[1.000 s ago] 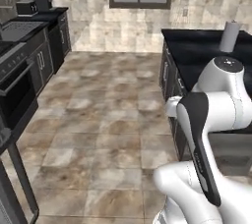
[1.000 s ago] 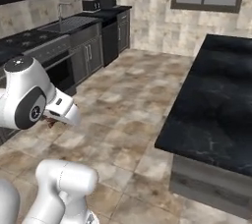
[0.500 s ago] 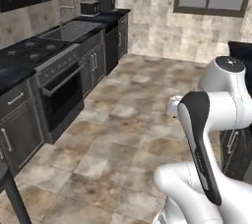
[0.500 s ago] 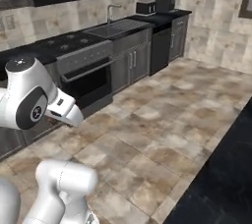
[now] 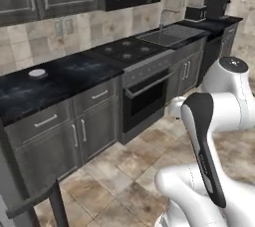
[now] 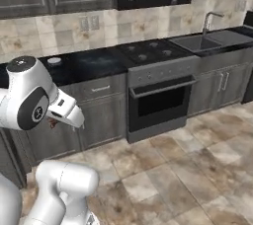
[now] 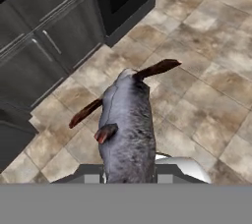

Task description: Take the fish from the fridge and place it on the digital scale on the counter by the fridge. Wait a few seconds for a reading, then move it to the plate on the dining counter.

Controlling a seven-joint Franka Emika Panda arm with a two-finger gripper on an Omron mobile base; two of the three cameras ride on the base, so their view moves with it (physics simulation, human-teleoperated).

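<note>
Now, fish: a grey fish point(image 7: 127, 125) with reddish-brown fins and tail is held in the hand view, body running up from the bottom edge, tail pointing away.
Jaws: closed on the fish, fingertips visible on either side of its body.
Below the fish: beige and brown stone floor tiles point(image 7: 197, 36), well beneath it.
Digital scale: a small round device point(image 5: 37, 73) with a pale top sits on the black counter point(image 5: 74, 71), left of the cooktop point(image 5: 124, 48); in the right base view it appears as a small disc point(image 6: 54, 61) near the arm's white shoulder.
Oven: a dark oven point(image 6: 160, 100) with a bar handle stands under the cooktop, flanked by dark wood-grain cabinets point(image 5: 69, 136).
Sink: a basin with faucet point(image 6: 210, 21) lies further along the same run.
Arm: the white arm point(image 5: 224, 111) is folded close to the base.
</note>
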